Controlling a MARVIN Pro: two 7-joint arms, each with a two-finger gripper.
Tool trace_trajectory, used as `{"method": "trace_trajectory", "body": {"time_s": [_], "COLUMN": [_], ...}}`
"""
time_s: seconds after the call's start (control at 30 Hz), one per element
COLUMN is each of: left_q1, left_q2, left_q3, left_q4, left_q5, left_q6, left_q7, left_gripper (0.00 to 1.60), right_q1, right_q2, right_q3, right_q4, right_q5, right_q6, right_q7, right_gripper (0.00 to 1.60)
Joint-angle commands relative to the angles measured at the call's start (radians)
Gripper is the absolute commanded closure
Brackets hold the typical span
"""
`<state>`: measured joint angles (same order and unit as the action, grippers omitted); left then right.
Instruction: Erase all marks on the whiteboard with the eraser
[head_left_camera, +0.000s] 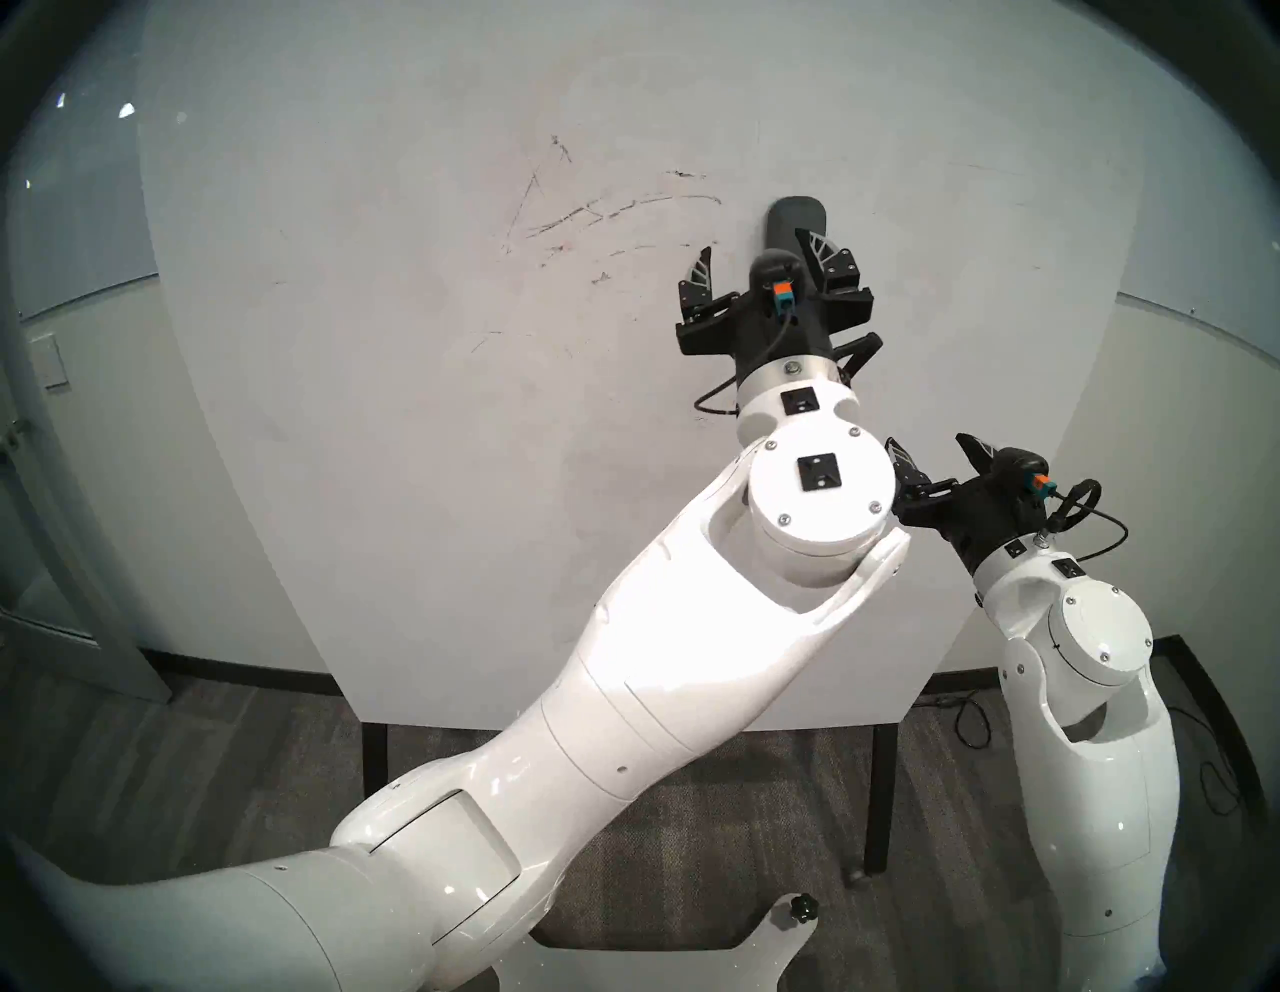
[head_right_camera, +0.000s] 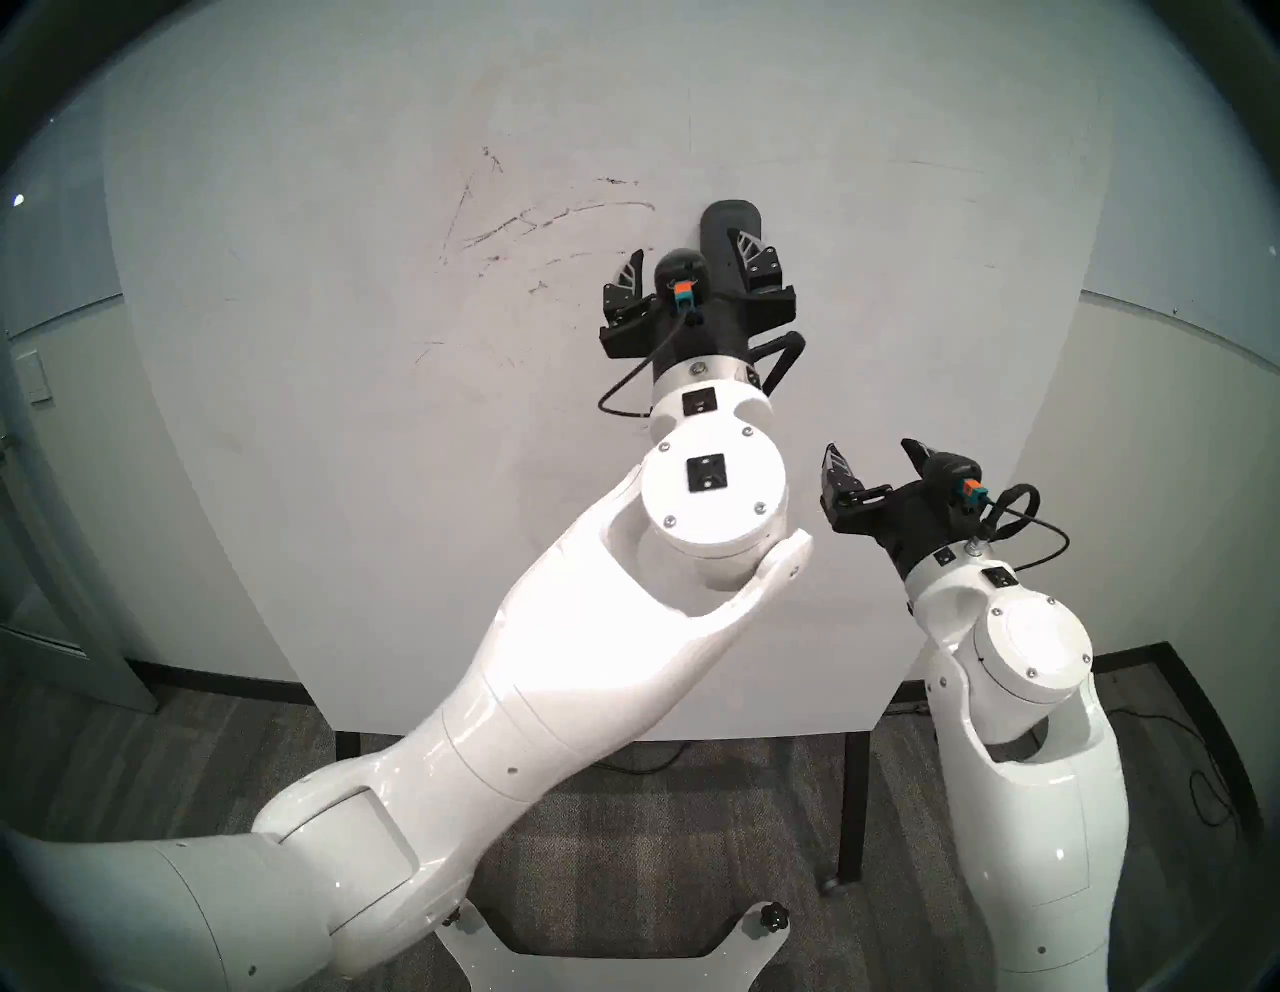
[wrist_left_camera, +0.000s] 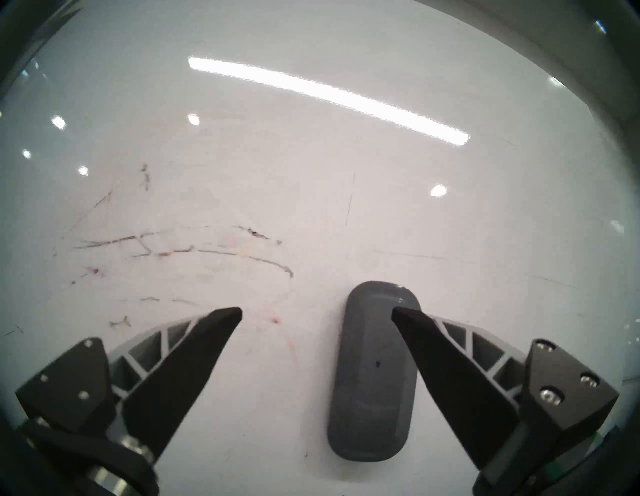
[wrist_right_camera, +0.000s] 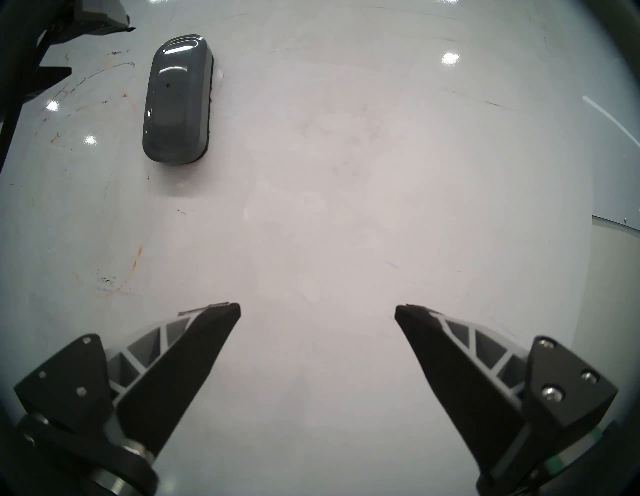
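The whiteboard (head_left_camera: 415, 450) lies flat in front of me. Scratchy dark marks (head_left_camera: 609, 211) and faint reddish traces cross its far middle, and the left wrist view shows the marks (wrist_left_camera: 194, 249) close up. A dark grey eraser (head_left_camera: 796, 218) rests on the board just right of them. My left gripper (head_left_camera: 756, 248) hovers open over the eraser (wrist_left_camera: 374, 374). Its right-hand finger overlaps the block and its other finger stands over bare board; whether either touches, I cannot tell. My right gripper (head_left_camera: 928, 443) is open and empty, nearer me. In the right wrist view the eraser (wrist_right_camera: 176, 100) is far left, with orange marks (wrist_right_camera: 136, 258) below it.
The board stands on thin black legs (head_left_camera: 880, 796) over grey carpet. Cables (head_left_camera: 970, 720) trail on the floor at the right. My left forearm (head_left_camera: 658, 658) reaches across the board's near edge. A pale wall and a door frame (head_left_camera: 41, 485) lie behind and to the left.
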<state>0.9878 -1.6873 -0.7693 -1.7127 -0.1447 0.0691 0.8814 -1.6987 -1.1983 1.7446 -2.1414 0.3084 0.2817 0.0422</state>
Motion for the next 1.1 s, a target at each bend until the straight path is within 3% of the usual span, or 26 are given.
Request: {"method": "trace_trajectory", "body": {"time_s": [0.0,0.07,0.13,0.2,0.53,0.57,0.6,0.63,0.7,0.73,0.83,0.9,1.0,1.07], "left_q1": [0.093,0.119,0.139,0.157,0.288,0.310,0.322,0.344,0.353,0.367,0.402,0.458,0.493,0.536], "left_q2": [0.115,0.153,0.173,0.195,0.330,0.369,0.360,0.401,0.389,0.412,0.439,0.502,0.526,0.562], "left_q3": [-0.018,-0.025,-0.039,-0.059,-0.134,-0.134,-0.146,-0.150,-0.165,-0.171,-0.205,-0.250,-0.283,-0.337], "left_q4": [-0.115,-0.155,-0.176,-0.198,-0.337,-0.376,-0.368,-0.410,-0.398,-0.421,-0.451,-0.516,-0.541,-0.571], "left_q5": [0.009,-0.006,0.001,0.001,-0.036,-0.049,-0.046,-0.067,-0.068,-0.080,-0.096,-0.131,-0.148,-0.181], "left_q6": [0.016,0.028,0.028,0.028,0.056,0.068,0.068,0.075,0.074,0.078,0.082,0.097,0.105,0.111], "left_q7": [-0.016,-0.020,-0.026,-0.029,-0.080,-0.093,-0.100,-0.114,-0.123,-0.132,-0.168,-0.228,-0.258,-0.288], "left_gripper": [0.00,0.00,0.14,0.00,0.00,0.00,0.00,0.00,0.00,0.00,0.00,0.00,0.00,0.00], "right_q1": [0.009,0.009,0.009,0.009,0.009,0.009,0.009,0.009,0.009,0.009,0.009,0.009,0.009,0.009], "right_q2": [0.001,0.001,0.001,0.001,0.001,0.001,0.001,0.001,0.001,0.001,0.001,0.001,0.001,0.001], "right_q3": [-0.003,-0.002,-0.002,-0.002,-0.002,-0.002,-0.002,-0.002,-0.002,-0.002,-0.002,-0.002,-0.002,-0.002], "right_q4": [-0.020,-0.020,-0.019,-0.019,-0.019,-0.019,-0.019,-0.019,-0.019,-0.019,-0.019,-0.019,-0.019,-0.019], "right_q5": [0.000,0.000,0.000,0.000,0.000,0.000,0.000,0.000,0.000,0.000,0.000,0.000,0.000,0.000], "right_q6": [-0.007,-0.007,-0.007,-0.006,-0.006,-0.006,-0.006,-0.006,-0.006,-0.006,-0.006,-0.006,-0.006,-0.006], "right_q7": [0.002,0.002,0.002,0.002,0.002,0.002,0.002,0.002,0.002,0.002,0.002,0.002,0.002,0.002], "right_gripper": [0.00,0.00,0.00,0.00,0.00,0.00,0.00,0.00,0.00,0.00,0.00,0.00,0.00,0.00]}}
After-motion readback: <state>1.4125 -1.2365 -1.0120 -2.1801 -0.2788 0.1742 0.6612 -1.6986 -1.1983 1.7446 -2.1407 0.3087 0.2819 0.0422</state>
